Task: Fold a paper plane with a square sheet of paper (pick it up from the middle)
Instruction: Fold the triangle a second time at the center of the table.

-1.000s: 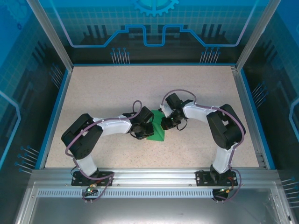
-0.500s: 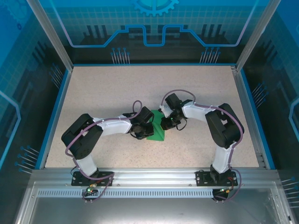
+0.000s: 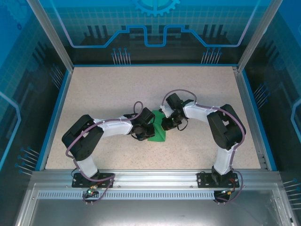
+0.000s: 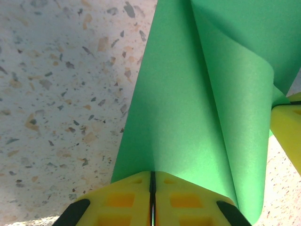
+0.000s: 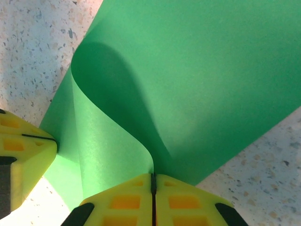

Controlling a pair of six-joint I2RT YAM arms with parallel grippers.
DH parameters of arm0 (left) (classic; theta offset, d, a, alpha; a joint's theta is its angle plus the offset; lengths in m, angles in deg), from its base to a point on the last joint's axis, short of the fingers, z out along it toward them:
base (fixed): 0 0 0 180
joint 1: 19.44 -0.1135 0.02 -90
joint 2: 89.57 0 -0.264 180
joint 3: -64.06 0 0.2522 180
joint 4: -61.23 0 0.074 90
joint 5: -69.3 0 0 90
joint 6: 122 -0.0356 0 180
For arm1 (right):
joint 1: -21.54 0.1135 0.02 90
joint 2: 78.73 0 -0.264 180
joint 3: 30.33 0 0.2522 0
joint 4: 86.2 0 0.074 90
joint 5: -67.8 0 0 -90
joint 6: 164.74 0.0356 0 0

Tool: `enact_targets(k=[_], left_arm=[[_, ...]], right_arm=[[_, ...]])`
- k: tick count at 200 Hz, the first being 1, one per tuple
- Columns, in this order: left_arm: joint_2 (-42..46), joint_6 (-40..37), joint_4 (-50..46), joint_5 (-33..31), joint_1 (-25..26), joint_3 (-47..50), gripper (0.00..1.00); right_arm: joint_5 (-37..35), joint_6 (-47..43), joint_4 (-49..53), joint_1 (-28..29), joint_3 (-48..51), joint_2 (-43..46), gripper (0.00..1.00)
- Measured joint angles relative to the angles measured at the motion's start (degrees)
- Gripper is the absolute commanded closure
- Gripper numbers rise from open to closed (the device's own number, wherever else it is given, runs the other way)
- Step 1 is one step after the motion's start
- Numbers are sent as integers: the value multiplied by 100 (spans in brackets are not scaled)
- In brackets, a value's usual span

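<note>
The square sheet of paper [image 3: 158,135] is held between both grippers. The jaws of the left gripper [image 4: 152,177] are nearly closed, with an edge of the sheet pinched in the seam between them. Ahead of these jaws and to their right the paper is curled into a loose roll, and the speckled table [image 4: 56,94] is seen to their left. The right gripper [image 5: 153,178] is clamped tight on the sheet, with the curl standing just ahead and left of its jaws.

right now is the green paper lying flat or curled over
Curled over: the paper bows in a rounded loop, pinched by the nearly shut left tool and the shut right tool.
</note>
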State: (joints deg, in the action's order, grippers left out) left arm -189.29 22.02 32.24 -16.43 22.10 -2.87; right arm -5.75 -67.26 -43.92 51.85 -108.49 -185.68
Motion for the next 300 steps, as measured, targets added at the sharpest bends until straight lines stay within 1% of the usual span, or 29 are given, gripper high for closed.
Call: enact_targets(k=[25, 99, 200, 300], left_arm=[[0, -2, 0, -2, 0, 0, 89], [2, -22, -20, -7, 7, -2, 88], [2, -22, -111, -68, 26, -37, 89], [2, -22, -125, -105, 33, -44, 89]], right_arm=[[-107, -7, 39, 0, -2, -35, 93], [-94, -7, 66, 0, -63, -105, 92], [199, -7, 66, 0, -76, 74, 93], [57, -31, 68, -4, -160, -205, 93]])
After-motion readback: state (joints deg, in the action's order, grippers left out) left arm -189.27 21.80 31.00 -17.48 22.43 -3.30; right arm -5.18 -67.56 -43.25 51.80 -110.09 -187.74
